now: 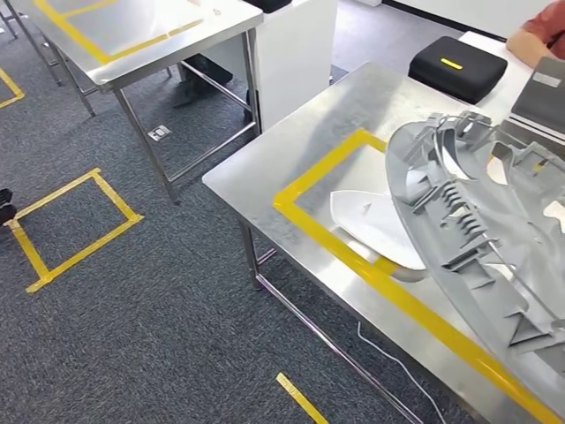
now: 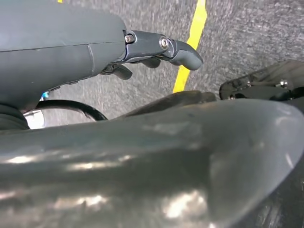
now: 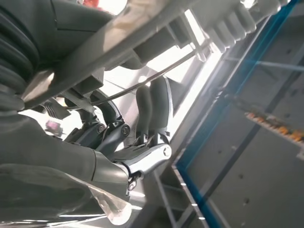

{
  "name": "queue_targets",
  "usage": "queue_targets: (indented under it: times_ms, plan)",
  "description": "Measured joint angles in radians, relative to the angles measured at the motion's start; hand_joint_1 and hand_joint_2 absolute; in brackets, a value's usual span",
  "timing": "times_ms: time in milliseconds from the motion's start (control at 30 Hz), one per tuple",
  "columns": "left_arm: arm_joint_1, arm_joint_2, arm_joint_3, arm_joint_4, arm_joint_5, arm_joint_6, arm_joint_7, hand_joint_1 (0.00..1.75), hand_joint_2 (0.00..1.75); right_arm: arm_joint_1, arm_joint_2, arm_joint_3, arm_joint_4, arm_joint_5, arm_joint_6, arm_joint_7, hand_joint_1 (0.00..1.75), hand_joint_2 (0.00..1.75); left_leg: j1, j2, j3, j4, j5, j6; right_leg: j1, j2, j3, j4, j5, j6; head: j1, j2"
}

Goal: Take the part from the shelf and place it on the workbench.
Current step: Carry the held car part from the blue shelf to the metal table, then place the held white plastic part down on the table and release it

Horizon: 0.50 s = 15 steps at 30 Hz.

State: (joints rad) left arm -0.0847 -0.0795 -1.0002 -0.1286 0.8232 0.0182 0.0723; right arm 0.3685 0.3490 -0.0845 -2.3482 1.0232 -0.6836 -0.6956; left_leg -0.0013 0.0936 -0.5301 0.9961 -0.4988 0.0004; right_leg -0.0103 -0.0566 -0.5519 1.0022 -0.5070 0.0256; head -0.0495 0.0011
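Over the right side of the steel workbench (image 1: 267, 168): large grey ribbed part (image 1: 479, 230), tilted, held up above the yellow tape rectangle (image 1: 373, 265) and overlapping a white panel (image 1: 373, 221) lying flat inside it. From the right wrist view, right hand (image 3: 143, 137) wrapped up around the part's edge — thick grey thumb and darker fingers (image 3: 157, 102) curled onto the pale plastic, grasping it. From the left wrist view, left hand (image 2: 154, 50) stretched out straight over grey carpet (image 2: 251, 33) and a yellow floor line (image 2: 192, 40), fingers extended, nothing between them; smooth grey curved surface close below, cannot tell whether touching.

Around the bench: black zipped case (image 1: 456, 66) with a yellow mark at the far end, a grey flat object beside it at the right edge, a person's forearm (image 1: 539, 35) in an orange sleeve resting near. Second steel table (image 1: 126, 44) with yellow tape across the aisle, white cabinet (image 1: 293, 53) between the two. Yellow tape square (image 1: 73, 225) on the carpet, a white cable (image 1: 393, 362) trailing under the workbench.
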Motion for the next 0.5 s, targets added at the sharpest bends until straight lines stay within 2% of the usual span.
queue_targets:
  times_ms: [33,100,167,200,233,267,300,333,400,433,467,500]
  plan:
    - [-0.001,0.000,0.000,0.000,0.000,0.000,0.000,0.00,0.00,0.000,0.000,0.000,0.000,0.000,0.000,0.000,1.75,1.75,0.002,0.002,0.001,0.001,-0.002,-0.005,-0.001,0.009,-0.002,0.000,0.002,-0.007,-0.001,0.000]
    - [-0.002,0.000,0.000,0.000,0.000,0.000,0.000,0.00,0.00,-0.001,0.000,-0.001,0.000,0.001,0.000,0.000,1.75,1.75,0.006,-0.026,-0.011,0.035,-0.031,-0.015,-0.004,0.028,-0.003,-0.003,0.007,-0.020,-0.003,0.000]
    - [-0.001,0.002,0.000,0.000,0.000,0.000,-0.001,0.00,0.00,-0.001,0.000,-0.002,0.000,0.001,0.000,0.000,1.75,1.75,0.009,-0.070,-0.059,0.149,-0.096,-0.021,-0.004,0.047,-0.004,-0.004,0.010,-0.029,-0.006,0.000]
    - [0.000,0.002,0.000,0.000,-0.001,0.000,-0.001,0.00,0.00,-0.001,0.000,-0.002,0.001,0.001,0.000,0.000,1.75,1.75,0.009,-0.081,-0.090,0.220,-0.128,-0.021,-0.003,0.058,-0.005,-0.004,0.010,-0.032,-0.006,0.000]
    - [0.002,0.003,-0.001,0.000,-0.002,0.001,-0.001,0.00,0.00,-0.001,0.000,-0.002,0.001,0.001,0.000,0.000,1.75,1.75,0.009,-0.084,-0.115,0.274,-0.144,-0.021,-0.002,0.070,-0.005,-0.004,0.010,-0.034,-0.006,0.000]
    - [0.003,0.004,-0.001,0.000,-0.002,0.001,-0.001,0.00,0.00,-0.001,0.000,-0.001,0.001,0.001,0.000,0.000,1.75,1.75,0.009,-0.086,-0.126,0.295,-0.140,-0.019,0.000,0.083,-0.005,-0.003,0.011,-0.035,-0.006,0.000]
    - [0.004,0.004,-0.002,0.000,-0.003,0.001,-0.001,0.00,0.00,-0.001,0.000,-0.001,0.001,0.001,0.000,0.000,1.75,1.75,0.009,-0.089,-0.118,0.274,-0.116,-0.015,0.001,0.096,-0.003,-0.003,0.011,-0.035,-0.006,0.000]
    - [0.004,0.005,-0.003,0.000,-0.003,0.000,-0.001,0.00,0.00,-0.001,0.000,-0.001,0.001,0.001,0.000,0.000,1.75,1.75,0.008,-0.096,-0.096,0.220,-0.077,-0.009,0.002,0.109,-0.002,-0.003,0.011,-0.035,-0.006,0.000]
    - [0.004,0.009,-0.005,0.000,-0.003,0.000,-0.001,0.00,0.00,-0.002,0.000,0.001,0.001,0.001,0.000,0.000,1.75,1.75,0.008,-0.137,-0.042,0.088,-0.012,0.006,0.004,0.132,-0.001,-0.001,0.011,-0.033,-0.005,0.000]
    - [0.004,0.010,-0.006,0.001,-0.003,0.000,-0.001,0.00,0.00,-0.002,0.000,0.002,0.001,0.002,0.000,0.000,1.75,1.75,0.008,-0.155,-0.024,0.043,0.001,0.011,0.004,0.142,-0.005,0.001,0.012,-0.029,-0.007,0.000]
    - [0.003,0.012,-0.007,0.001,-0.003,0.000,0.000,0.00,0.00,-0.002,0.000,0.003,0.001,0.002,0.000,0.000,1.75,1.75,0.008,-0.167,-0.015,0.021,0.003,0.015,0.002,0.152,-0.010,0.002,0.013,-0.024,-0.008,0.000]
    - [0.002,0.012,-0.008,0.002,-0.003,0.000,0.000,0.00,0.00,-0.002,0.000,0.003,0.001,0.002,0.000,0.000,1.75,1.75,0.007,-0.166,-0.014,0.015,0.000,0.016,0.000,0.161,-0.014,0.001,0.016,-0.016,-0.010,0.000]
